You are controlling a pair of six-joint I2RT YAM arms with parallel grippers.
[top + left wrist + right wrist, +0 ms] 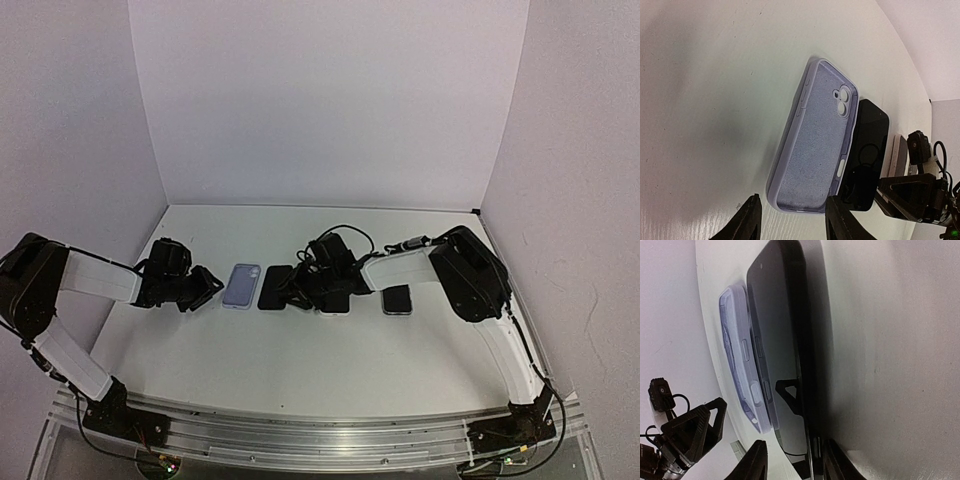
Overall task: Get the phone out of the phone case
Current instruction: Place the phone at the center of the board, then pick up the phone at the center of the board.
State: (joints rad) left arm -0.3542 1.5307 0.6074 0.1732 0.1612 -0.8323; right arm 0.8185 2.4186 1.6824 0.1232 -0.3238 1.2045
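Observation:
The lavender phone case [817, 135] lies empty on the table with its inside facing up; it also shows as the case [242, 285] and the case [740, 365]. Right beside it, on its right, lies the black phone [275, 287], flat and outside the case. My left gripper [792, 210] is open, its fingers just short of the case's near end. My right gripper [795, 455] is open, with the near end of the phone [785, 355] lying between its fingers. The phone [867, 155] lies just clear of the case's long side.
A second dark phone [397, 299] lies right of my right gripper [305, 290]. A dark flat item [335, 308] with a pale edge sits partly under that gripper. White walls close the table at the back and sides. My left gripper [210, 285] is left of the case.

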